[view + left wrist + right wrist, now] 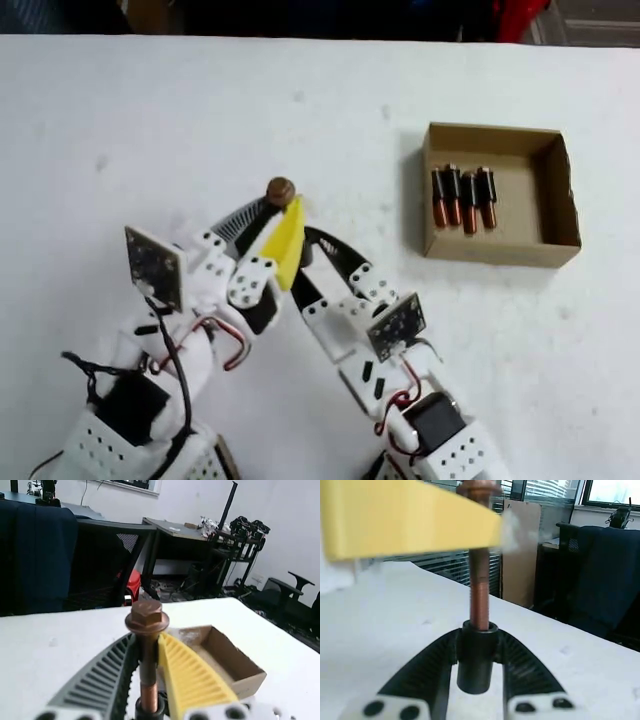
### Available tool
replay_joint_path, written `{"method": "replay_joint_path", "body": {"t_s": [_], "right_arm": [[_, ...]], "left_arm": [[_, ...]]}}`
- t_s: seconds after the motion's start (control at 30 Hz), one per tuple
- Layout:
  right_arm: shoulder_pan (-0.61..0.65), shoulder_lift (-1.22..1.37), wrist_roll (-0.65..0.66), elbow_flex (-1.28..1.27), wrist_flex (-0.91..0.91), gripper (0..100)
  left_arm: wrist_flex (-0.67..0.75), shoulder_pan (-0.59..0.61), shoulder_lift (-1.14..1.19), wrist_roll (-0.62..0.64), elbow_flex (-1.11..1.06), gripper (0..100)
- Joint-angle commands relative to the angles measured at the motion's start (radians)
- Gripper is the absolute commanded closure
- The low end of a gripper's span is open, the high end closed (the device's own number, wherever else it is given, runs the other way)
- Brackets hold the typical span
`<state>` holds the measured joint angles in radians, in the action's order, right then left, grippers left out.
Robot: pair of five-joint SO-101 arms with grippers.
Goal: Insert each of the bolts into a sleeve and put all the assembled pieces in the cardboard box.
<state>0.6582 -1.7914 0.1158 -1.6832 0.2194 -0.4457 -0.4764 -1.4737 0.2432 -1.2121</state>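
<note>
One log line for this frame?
left gripper shut on bolt | right gripper shut on sleeve | bolt tip in sleeve | cardboard box: four assembled pieces inside

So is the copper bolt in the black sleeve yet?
Partly in: the copper bolt enters the black cylindrical sleeve, shank mostly exposed.

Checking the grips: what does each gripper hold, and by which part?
Left gripper clamps the bolt by its shank, below the head; right gripper clamps the sleeve by its sides.

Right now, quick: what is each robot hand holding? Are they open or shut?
The left gripper is shut on the copper bolt.
The right gripper is shut on the black sleeve, with the bolt's end in its top.
</note>
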Motion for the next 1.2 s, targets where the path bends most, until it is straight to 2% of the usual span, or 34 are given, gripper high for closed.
{"method": "replay_joint_path", "body": {"t_s": [0.0, 0.2, 0.4, 0.7, 1.17], "right_arm": [[0.005, -0.008, -0.002, -0.008, -0.019, 98.1], [0.007, -0.008, -0.002, -0.008, 0.008, 98.1], [0.004, -0.008, -0.002, -0.008, 0.010, 98.1], [0.001, -0.008, -0.002, -0.008, 0.010, 98.1], [0.001, -0.008, -0.002, -0.008, 0.015, 98.1]], "left_arm": [[-0.057, -0.058, -0.018, 0.018, 0.012, 98], [-0.132, -0.071, -0.016, 0.012, 0.011, 98], [-0.144, -0.070, -0.016, 0.012, 0.009, 98], [-0.262, -0.073, -0.016, 0.012, 0.009, 98], [-0.226, -0.096, -0.019, 0.011, -0.069, 97]]}}
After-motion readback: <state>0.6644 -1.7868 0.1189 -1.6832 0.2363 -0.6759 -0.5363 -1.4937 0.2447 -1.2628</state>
